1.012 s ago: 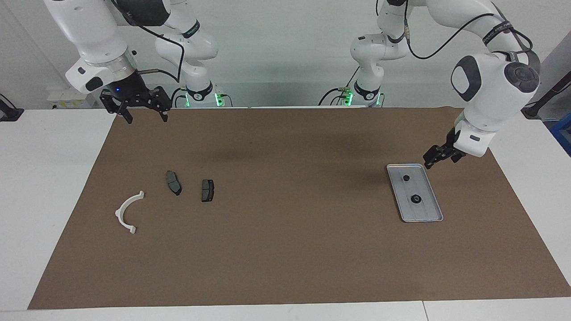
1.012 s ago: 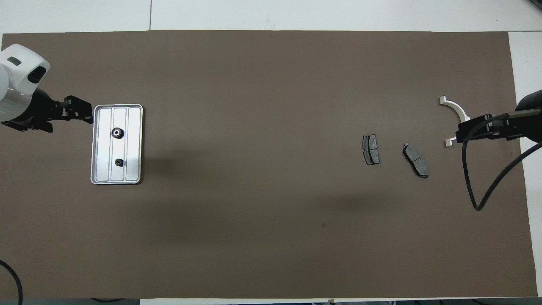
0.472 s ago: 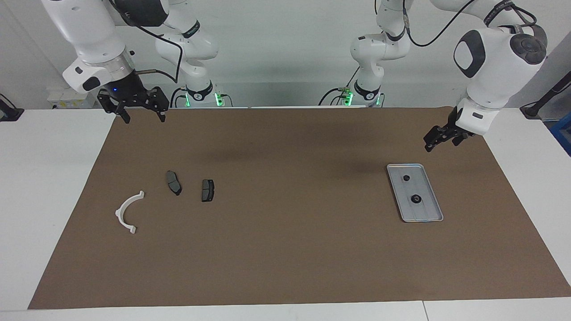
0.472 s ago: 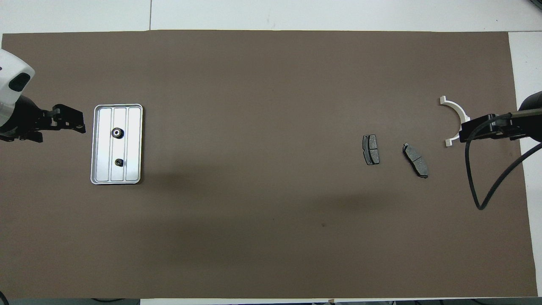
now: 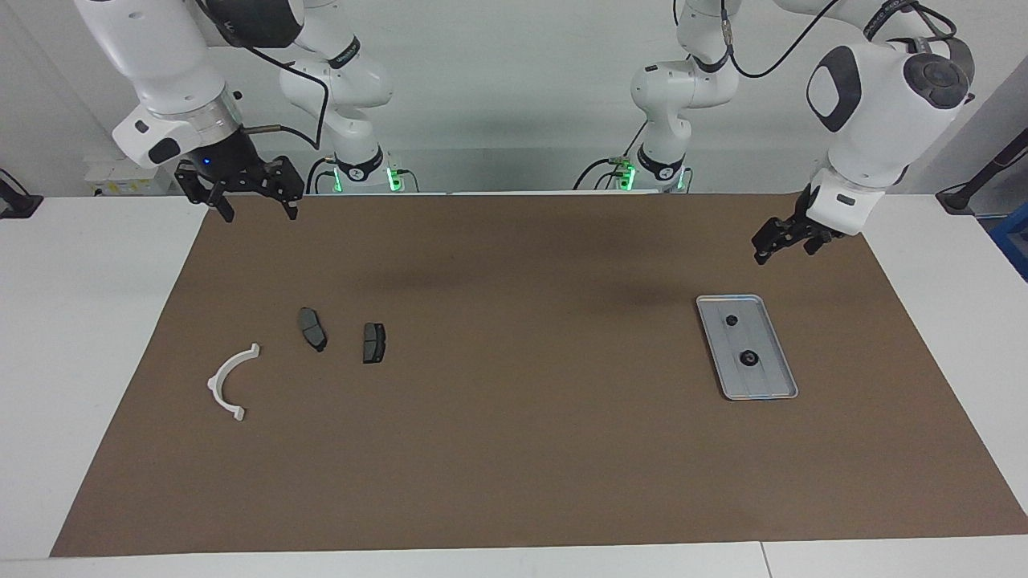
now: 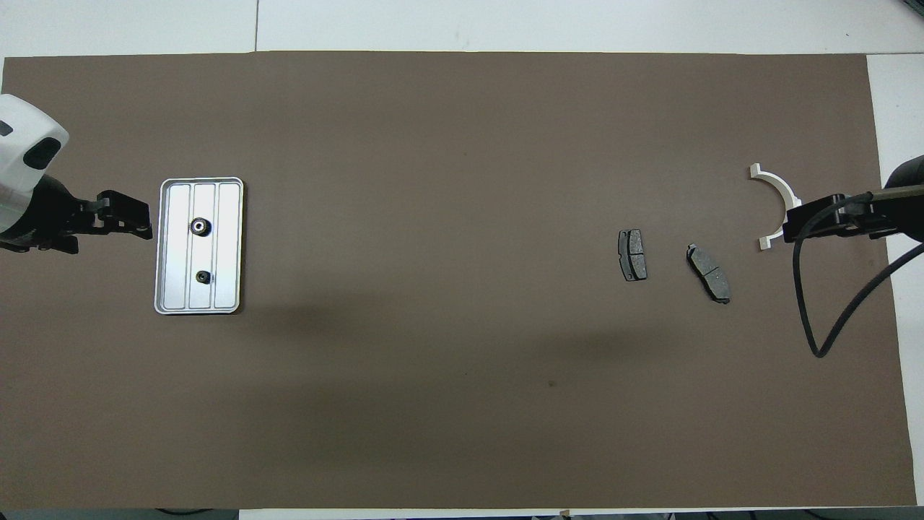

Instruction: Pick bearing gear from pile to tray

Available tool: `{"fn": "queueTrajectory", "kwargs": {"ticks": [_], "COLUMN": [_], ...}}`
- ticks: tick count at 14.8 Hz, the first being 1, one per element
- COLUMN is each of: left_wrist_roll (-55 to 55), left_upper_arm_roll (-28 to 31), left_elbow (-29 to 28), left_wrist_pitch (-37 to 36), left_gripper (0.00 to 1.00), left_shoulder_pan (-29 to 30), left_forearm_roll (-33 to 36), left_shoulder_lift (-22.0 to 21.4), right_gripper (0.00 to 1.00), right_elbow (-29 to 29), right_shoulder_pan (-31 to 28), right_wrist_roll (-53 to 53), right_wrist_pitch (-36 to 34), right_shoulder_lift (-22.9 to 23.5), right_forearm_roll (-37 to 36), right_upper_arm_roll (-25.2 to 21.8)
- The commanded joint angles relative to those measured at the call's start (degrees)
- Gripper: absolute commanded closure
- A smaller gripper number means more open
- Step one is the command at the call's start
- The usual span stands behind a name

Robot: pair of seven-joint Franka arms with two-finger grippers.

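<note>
Since a second ago, the left gripper point(image 5: 773, 244) is being lifted off the tray's point(image 5: 774, 347) corner farthest from the robots and carried toward the mat's point(image 5: 514, 449) robot-side edge, up in the air at about 1 o'clock from the tray in the facing view; the parts are lying as before. Nothing is being held by it, and its fingers are being kept spread. The right gripper point(image 5: 253, 210) is being held raised over the mat at the right arm's end, at about 11 o'clock from the pads in the facing view, its fingers spread wide and empty.

Two small black gears are being kept in the tray: a larger gear point(image 6: 199, 227) farther from the robots and a smaller gear point(image 6: 204, 276) nearer to them. At the right arm's end, two pads point(image 5: 312, 329) point(image 5: 373, 343) are lying side by side but apart, with the white arc point(image 5: 230, 382) at about 8 o'clock from them in the facing view.
</note>
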Motion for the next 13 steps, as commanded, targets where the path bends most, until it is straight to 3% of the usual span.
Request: {"fn": "queueTrajectory", "kwargs": {"ticks": [1,13], "left_wrist_roll": [0.6,0.6], "left_upper_arm_roll": [0.3,0.8], "left_elbow": [-1.8,-2.7], "left_wrist_pitch": [-2.0,1.2], "left_gripper": [0.00,0.00], "left_shoulder_pan": [-0.6,-3.1], "left_forearm_roll": [-0.9,-1.3], "left_shoulder_lift": [-3.6,-4.2], "right_gripper": [0.00,0.00], "right_elbow": [0.1,0.1], "right_shoulder_pan": [-0.8,-0.7], "right_wrist_roll": [0.8,0.8], "right_wrist_pitch": [0.5,0.5], "right_shoulder_lift": [0.0,-0.1], "right_forearm_roll": [-0.9,-0.9], "right_upper_arm_roll": [0.7,0.7]}}
